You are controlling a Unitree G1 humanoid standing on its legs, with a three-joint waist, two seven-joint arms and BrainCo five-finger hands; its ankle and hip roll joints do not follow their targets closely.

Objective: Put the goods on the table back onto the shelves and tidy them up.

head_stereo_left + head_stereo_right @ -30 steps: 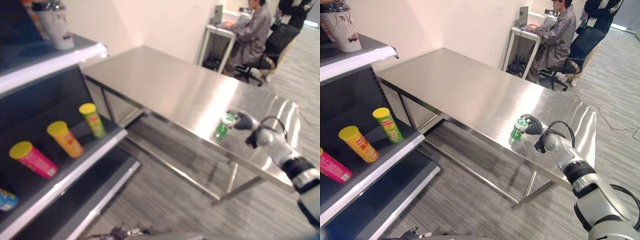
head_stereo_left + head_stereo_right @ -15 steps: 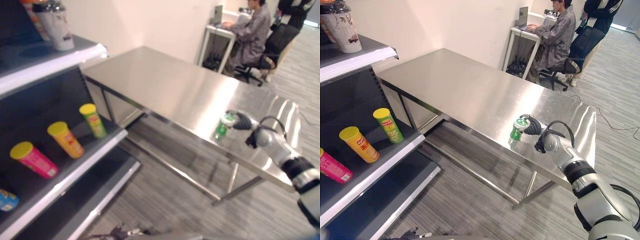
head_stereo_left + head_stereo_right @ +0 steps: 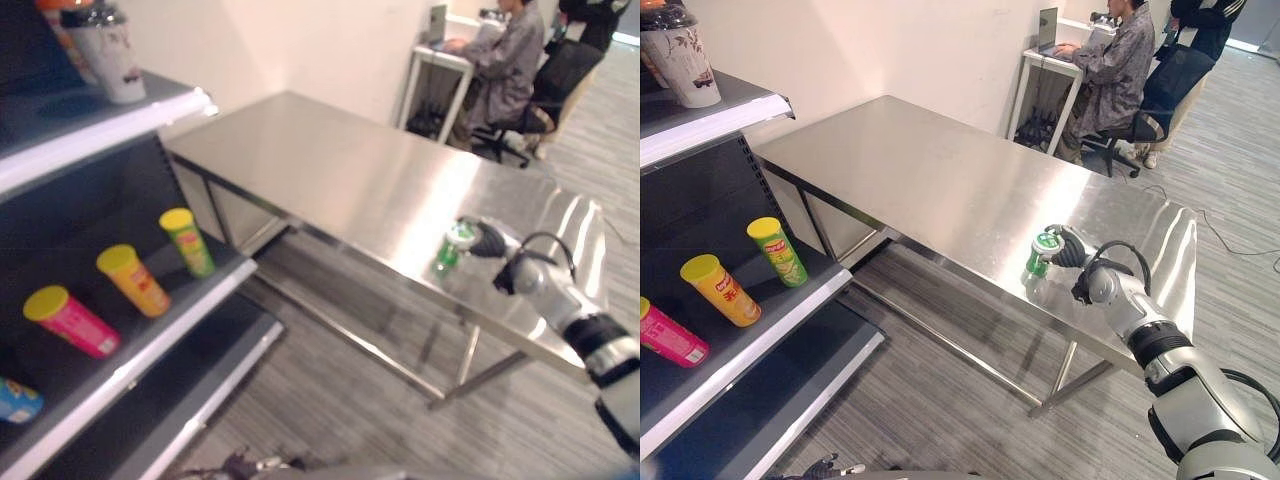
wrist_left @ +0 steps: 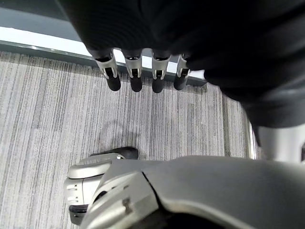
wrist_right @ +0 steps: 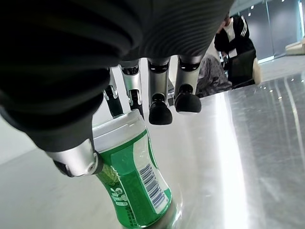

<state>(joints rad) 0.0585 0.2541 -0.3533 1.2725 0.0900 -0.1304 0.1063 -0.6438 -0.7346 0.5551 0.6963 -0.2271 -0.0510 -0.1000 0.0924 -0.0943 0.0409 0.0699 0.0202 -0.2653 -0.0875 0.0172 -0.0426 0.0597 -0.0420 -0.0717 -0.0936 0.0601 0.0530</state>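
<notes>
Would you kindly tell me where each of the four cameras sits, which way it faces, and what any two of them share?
Left eye view: on the head, looking down at the shelf, steel table and right hand.
Right eye view: beside it, facing the same way; both share the green bottle under that hand.
Left wrist view: on the left wrist, facing the floor past the relaxed left hand.
Right wrist view: on the right wrist, along the fingers at the bottle's cap; shares the bottle with the eye views.

Office-like lab room: retail-style shelves (image 3: pixel 750 330) of snack canisters (image 3: pixel 777 251), steel table (image 3: pixel 940 190), person (image 3: pixel 1112 65) at a laptop desk (image 3: pixel 1045 62).
</notes>
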